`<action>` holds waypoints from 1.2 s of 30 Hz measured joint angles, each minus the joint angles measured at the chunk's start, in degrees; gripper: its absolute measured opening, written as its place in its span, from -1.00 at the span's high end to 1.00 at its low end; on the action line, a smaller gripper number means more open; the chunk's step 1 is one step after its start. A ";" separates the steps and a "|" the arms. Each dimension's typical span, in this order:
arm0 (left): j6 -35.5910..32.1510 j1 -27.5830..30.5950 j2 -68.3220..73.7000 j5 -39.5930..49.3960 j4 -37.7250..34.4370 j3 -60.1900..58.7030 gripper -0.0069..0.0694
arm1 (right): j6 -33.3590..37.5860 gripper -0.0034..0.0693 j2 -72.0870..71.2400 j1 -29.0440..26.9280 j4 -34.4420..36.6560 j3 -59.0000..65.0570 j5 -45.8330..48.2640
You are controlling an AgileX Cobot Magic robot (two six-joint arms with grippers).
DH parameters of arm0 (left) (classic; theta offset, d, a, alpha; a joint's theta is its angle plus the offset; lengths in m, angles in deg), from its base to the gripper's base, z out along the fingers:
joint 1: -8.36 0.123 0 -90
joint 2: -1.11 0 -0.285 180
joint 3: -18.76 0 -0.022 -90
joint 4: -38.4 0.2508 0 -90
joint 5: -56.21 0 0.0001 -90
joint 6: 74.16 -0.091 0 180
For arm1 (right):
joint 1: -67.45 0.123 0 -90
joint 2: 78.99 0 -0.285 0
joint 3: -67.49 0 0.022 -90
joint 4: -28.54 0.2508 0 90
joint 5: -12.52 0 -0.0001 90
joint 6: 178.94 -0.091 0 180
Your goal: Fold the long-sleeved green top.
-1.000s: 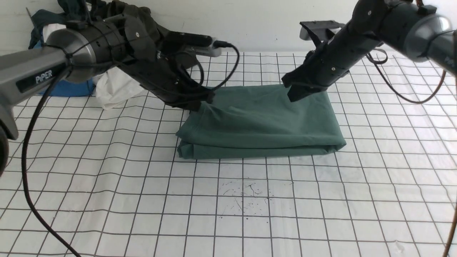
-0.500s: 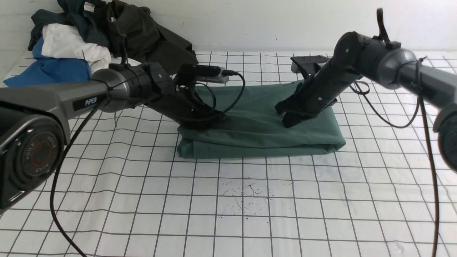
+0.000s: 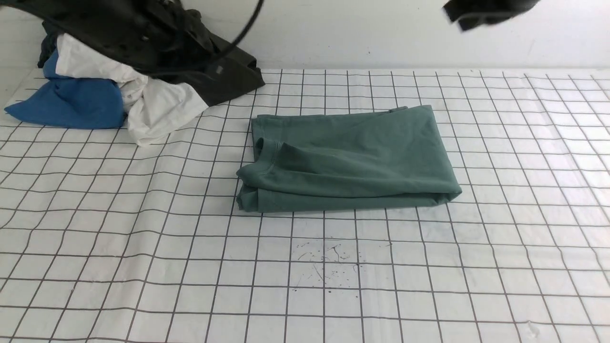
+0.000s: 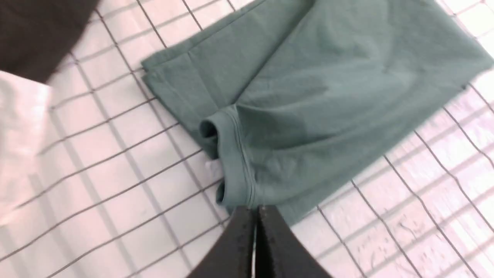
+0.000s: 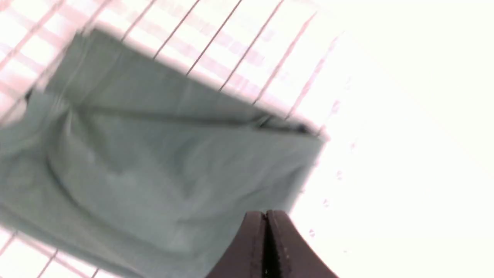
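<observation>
**Q:** What are your fingers doing?

**A:** My left gripper is clenched, pads pressed flat together with nothing between them; my right gripper is the same, clenched on nothing; both hang above the cloth, touching none of it.

**Q:** And the garment?

**A:** The green long-sleeved top lies folded into a thick rectangle near the middle of the tabletop, a little toward the far edge; under my left fingers sits its left end, where a ribbed collar curls open; under my right fingers is its right end, blurred in that view.

**Q:** What could go wrong?

**A:** I judge the fold nearly finished; the loose collar could spring wider and spoil the neat edge; a careless dip of either arm could snag the upper layer and drag it open; the pile of clothes at the far left corner lies well apart.
</observation>
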 joint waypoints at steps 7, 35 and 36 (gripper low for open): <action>2.18 0.07 -30.28 -11.18 1.22 -23.40 0.84 | -3.02 0.94 -23.60 -0.05 -0.48 19.35 -8.87; 7.15 0.07 -87.84 -19.44 12.19 -68.54 0.84 | -4.07 0.94 -72.32 -0.05 4.08 100.61 -60.14; 7.15 0.07 -87.84 -19.05 12.21 -68.59 0.84 | -4.07 0.94 -72.32 -0.05 4.08 101.32 -60.21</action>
